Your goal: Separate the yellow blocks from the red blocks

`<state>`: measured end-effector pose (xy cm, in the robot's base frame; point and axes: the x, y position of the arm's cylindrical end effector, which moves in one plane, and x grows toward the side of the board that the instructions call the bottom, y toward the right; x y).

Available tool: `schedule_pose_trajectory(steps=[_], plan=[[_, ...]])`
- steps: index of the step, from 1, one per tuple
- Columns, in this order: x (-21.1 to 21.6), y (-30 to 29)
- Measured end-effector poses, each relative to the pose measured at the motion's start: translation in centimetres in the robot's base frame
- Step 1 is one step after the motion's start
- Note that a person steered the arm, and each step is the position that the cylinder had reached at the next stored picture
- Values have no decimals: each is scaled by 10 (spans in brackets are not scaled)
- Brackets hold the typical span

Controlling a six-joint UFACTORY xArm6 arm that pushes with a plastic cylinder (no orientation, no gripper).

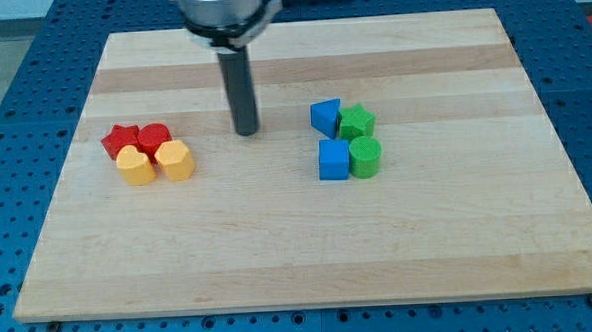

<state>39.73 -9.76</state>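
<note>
Our wooden board (310, 245) lies on a blue perforated table (12, 78). My tip (246, 132), a bare rod gripping nothing, seemingly touches the board, right of the red star (121, 140) cluster.

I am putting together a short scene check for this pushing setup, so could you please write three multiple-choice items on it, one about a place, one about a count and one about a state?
1. Where is my tip?
A. Between the two block clusters
B. At the view's right of the green blocks
C. At the view's bottom edge

2. How many blocks are on the board?
A. Six
B. Eight
C. Ten

3. How do the yellow blocks stand to the red blocks?
A. Far apart
B. Stacked on top
C. Packed against them

Answers: 1 A, the tip is right of the red-yellow cluster and left of the blue blocks. 2 B, two each of red, yellow, blue and green. 3 C, the four form one tight group.
</note>
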Motion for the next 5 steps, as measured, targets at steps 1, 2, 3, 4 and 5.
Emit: schedule_pose_trajectory(steps=[1, 2, 3, 4, 5], plan=[[-25, -64], [-38, -88], [-64, -166], [-62, -202], [-58, -207]])
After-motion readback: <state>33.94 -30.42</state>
